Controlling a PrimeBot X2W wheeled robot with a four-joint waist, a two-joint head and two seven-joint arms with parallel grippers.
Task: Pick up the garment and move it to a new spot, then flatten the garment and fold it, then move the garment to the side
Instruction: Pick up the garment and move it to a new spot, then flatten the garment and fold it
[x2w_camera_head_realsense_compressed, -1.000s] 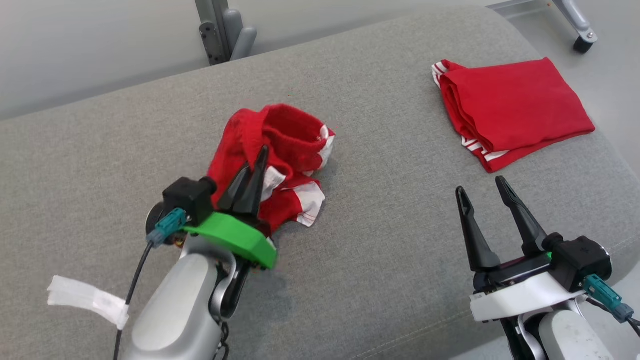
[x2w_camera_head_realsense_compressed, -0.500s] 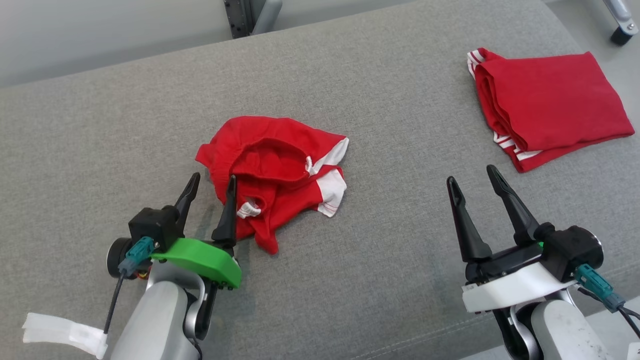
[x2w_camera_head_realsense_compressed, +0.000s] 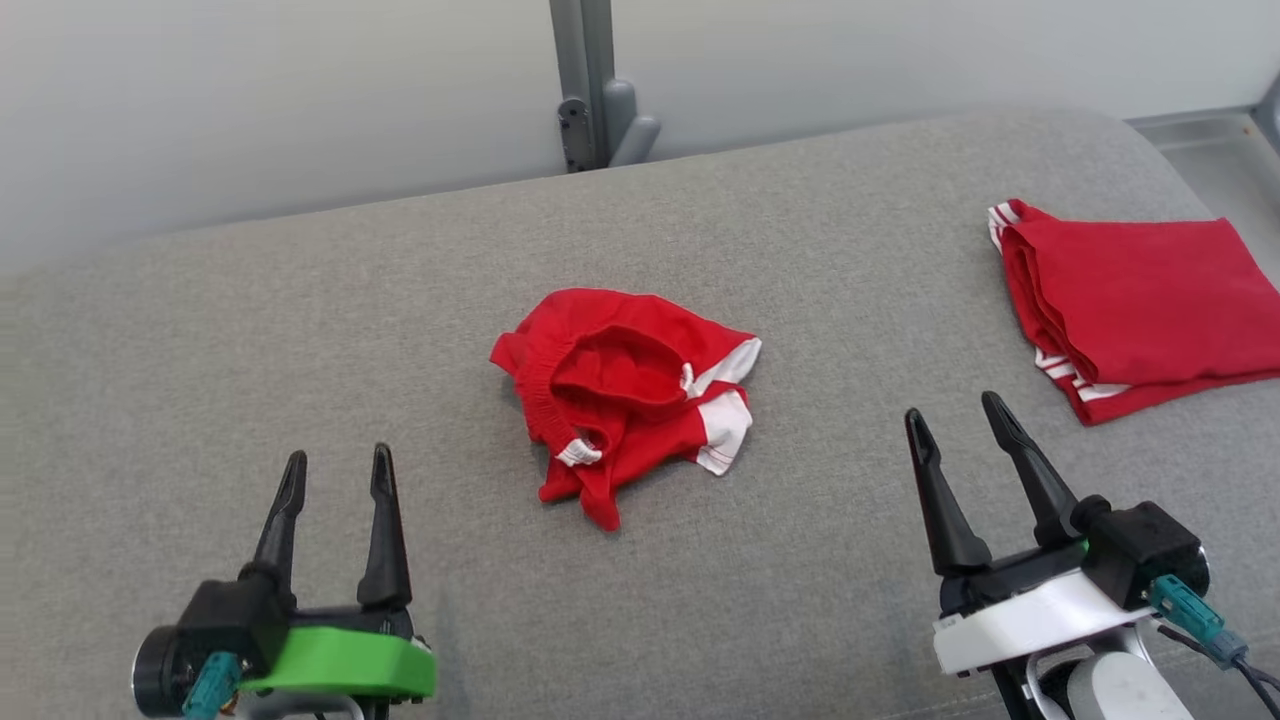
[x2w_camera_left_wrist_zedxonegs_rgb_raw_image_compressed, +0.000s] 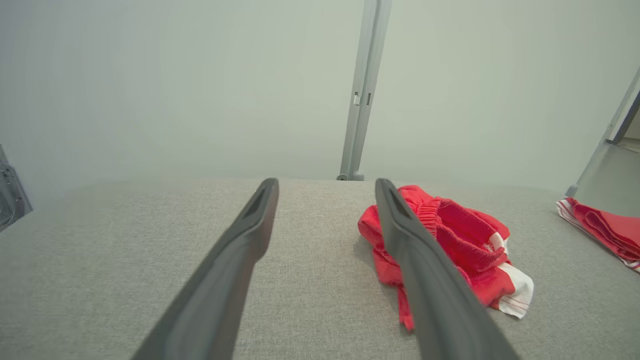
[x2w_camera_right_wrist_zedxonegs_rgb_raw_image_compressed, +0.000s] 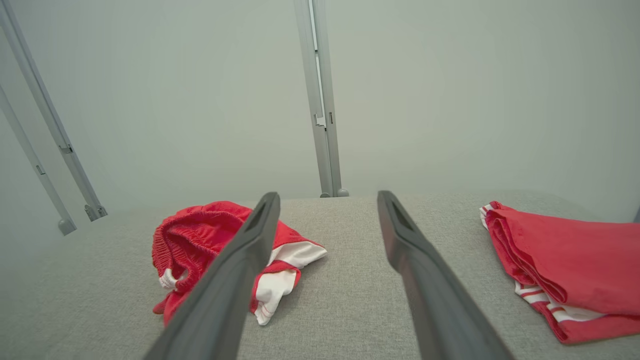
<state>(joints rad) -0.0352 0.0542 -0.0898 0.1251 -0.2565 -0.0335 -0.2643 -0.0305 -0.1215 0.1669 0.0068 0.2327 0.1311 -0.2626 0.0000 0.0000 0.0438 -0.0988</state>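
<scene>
Midway across the grey cushion (x2w_camera_head_realsense_compressed: 250, 330) the crumpled red shorts (x2w_camera_head_realsense_compressed: 625, 390) lie free, left gripper (x2w_camera_head_realsense_compressed: 338, 455) and right gripper (x2w_camera_head_realsense_compressed: 951, 408) near its front edge with fingers wide and empty; flattening seems next, needing holds on opposite edges.

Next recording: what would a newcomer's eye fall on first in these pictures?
The crumpled red garment with white trim lies in a heap at the middle of the grey padded surface, with nothing touching it. A folded red garment lies flat at the far right. At the near edge the left gripper and right gripper both stand open, apart from either cloth.
</scene>
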